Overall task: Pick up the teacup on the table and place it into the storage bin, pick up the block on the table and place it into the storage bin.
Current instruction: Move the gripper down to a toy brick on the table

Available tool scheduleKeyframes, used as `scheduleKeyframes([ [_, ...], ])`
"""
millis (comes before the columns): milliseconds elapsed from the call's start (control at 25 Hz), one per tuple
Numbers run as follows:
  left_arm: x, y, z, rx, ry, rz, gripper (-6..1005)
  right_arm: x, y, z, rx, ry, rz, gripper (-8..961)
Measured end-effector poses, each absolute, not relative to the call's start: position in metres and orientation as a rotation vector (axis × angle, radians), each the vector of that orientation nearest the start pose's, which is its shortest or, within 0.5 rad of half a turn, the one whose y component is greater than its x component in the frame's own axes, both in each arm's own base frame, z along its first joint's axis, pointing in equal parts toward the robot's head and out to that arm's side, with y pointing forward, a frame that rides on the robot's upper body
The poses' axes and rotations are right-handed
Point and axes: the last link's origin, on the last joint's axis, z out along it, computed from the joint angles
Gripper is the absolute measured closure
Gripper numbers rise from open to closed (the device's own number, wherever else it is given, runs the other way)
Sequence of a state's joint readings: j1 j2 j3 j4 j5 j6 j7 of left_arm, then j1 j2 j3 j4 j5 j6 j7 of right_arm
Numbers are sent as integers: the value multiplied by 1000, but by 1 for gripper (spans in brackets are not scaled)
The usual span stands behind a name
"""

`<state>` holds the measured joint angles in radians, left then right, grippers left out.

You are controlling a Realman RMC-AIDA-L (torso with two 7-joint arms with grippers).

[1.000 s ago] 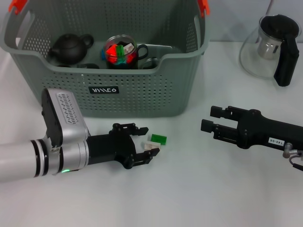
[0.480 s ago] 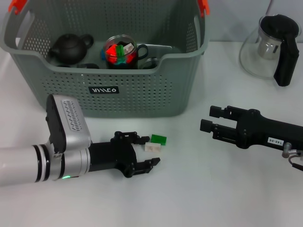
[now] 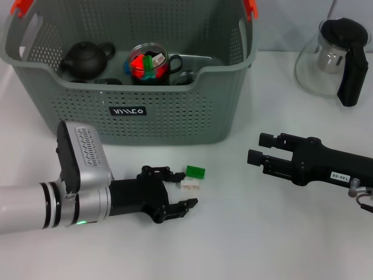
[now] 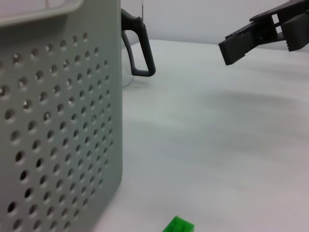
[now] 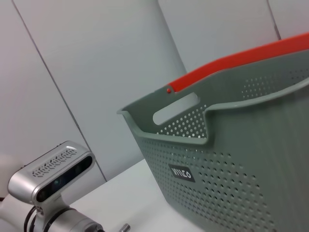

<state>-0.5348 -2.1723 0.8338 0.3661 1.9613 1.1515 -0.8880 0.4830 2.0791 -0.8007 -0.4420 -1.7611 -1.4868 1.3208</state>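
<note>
In front of the storage bin [image 3: 134, 70], the left claw [image 3: 176, 188] lies low on the table [image 3: 233, 233], fingers spread wide around a white block [image 3: 189, 185]. A green block [image 3: 195, 171] sits just beside it, nearer the bin. The right claw [image 3: 260, 148] hovers open, well off to the bin's right. A glass teacup [image 3: 148, 63] stands inside the bin.

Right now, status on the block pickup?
Left gripper open, low at table, bracketing white block; green block beside it. Right gripper open, idle. Storage bin just behind, path unobstructed.
</note>
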Motion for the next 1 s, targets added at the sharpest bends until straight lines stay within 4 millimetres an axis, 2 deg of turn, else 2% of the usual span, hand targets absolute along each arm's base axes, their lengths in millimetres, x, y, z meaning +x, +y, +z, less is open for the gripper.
scheduleKeyframes([
  [160, -282, 304, -104, -2759, -332, -412, 376, 272, 309, -33, -2618, 833, 918, 280],
  [400, -282, 300, -102, -2768, -332, -438, 489, 273, 307, -32, -2614, 839, 919, 280],
  [1000, -279, 311, -104, -2730, -302, -404, 481, 271, 310, -33, -2615, 827, 917, 280],
])
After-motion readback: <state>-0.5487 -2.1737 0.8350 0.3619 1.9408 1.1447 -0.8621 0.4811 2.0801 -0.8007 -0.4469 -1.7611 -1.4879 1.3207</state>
